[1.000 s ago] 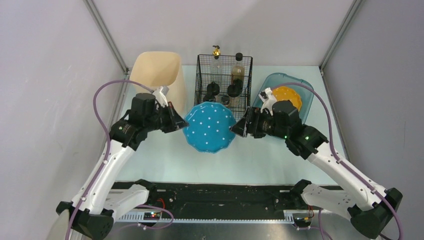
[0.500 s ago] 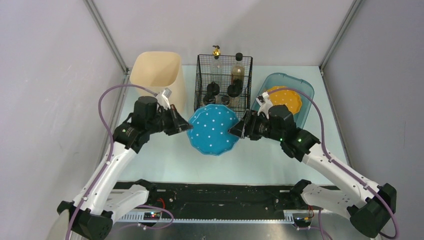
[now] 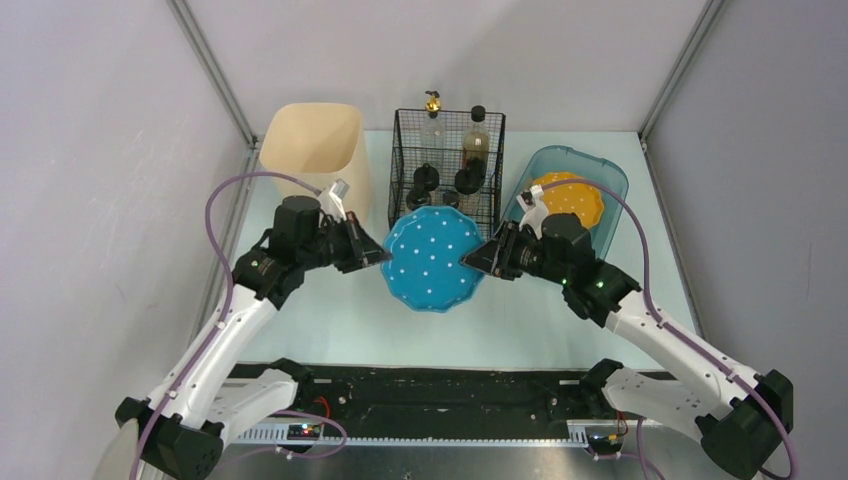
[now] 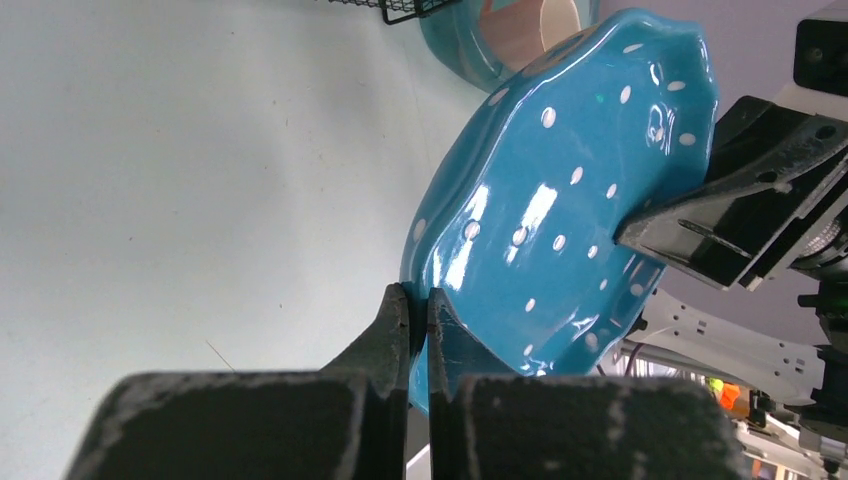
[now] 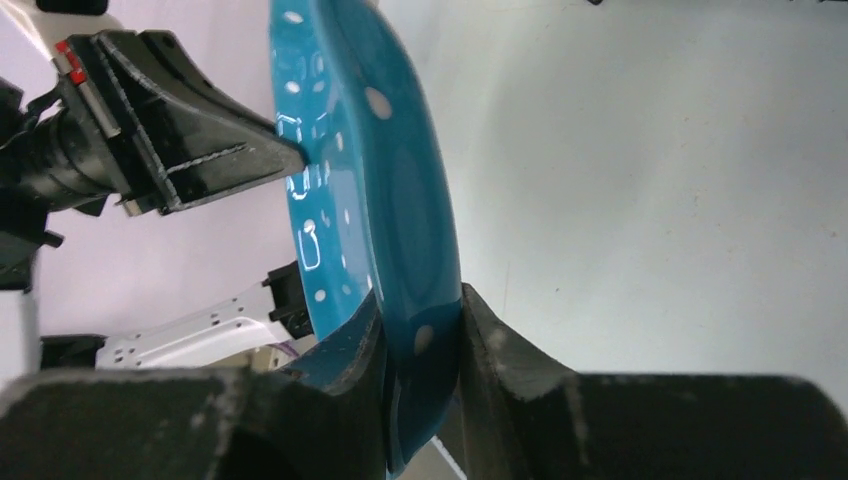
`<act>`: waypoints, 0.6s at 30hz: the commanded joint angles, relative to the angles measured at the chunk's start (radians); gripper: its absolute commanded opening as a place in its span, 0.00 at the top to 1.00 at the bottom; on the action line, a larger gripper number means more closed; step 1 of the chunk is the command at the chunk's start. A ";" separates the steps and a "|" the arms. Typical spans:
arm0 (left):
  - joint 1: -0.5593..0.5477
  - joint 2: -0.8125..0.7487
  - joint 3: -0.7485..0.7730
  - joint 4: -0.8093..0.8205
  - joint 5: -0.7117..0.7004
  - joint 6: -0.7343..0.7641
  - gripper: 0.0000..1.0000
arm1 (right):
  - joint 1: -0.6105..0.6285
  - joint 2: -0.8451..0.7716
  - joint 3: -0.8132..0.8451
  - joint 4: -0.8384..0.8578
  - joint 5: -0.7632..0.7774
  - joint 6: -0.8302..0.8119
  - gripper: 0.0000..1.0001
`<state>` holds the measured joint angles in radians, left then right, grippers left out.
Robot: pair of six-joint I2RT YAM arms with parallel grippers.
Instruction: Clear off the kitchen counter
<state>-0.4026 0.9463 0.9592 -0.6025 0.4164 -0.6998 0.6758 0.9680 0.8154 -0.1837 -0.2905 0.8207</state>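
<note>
One kitchen counter [image 3: 330, 320], pale mint, runs from the wire basket [image 3: 447, 165] at the back to the black front rail. Just in front of the basket a blue dotted plate [image 3: 435, 258] is held tilted; it looks clear of the counter surface. The left gripper [image 3: 378, 258] pinches its rim on the side away from the basket's right, fingers nearly closed on the thin edge. The right gripper [image 3: 478, 260] pinches the opposite rim, fingers clamped either side of the edge. Right of the basket, a teal tub [image 3: 610, 190] holds an orange plate [image 3: 570, 195]. Left of the basket stands a beige bin [image 3: 312, 140].

Step, as I judge it: handover of the plate from the left gripper to the right. Likely next: move it right of the basket into the tub, onto the orange plate. That needs the left gripper letting go, the right keeping its rim grip, and the plate clearing the basket corner and tub wall.
</note>
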 commanded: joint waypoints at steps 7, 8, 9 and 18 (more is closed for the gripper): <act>-0.016 -0.016 -0.011 0.168 0.095 -0.061 0.79 | -0.004 -0.057 -0.006 0.031 0.036 -0.026 1.00; -0.016 -0.016 -0.014 0.169 0.094 -0.056 0.69 | -0.009 -0.068 -0.007 0.035 0.037 -0.024 1.00; -0.017 -0.012 -0.019 0.171 0.095 -0.049 0.61 | -0.012 -0.073 -0.008 0.036 0.040 -0.021 1.00; -0.015 -0.037 -0.010 0.177 0.096 0.002 0.29 | -0.158 -0.143 -0.009 0.038 -0.050 0.013 1.00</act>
<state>-0.4129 0.9413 0.9310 -0.4721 0.4835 -0.7246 0.5816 0.8967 0.7658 -0.2996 -0.2649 0.7887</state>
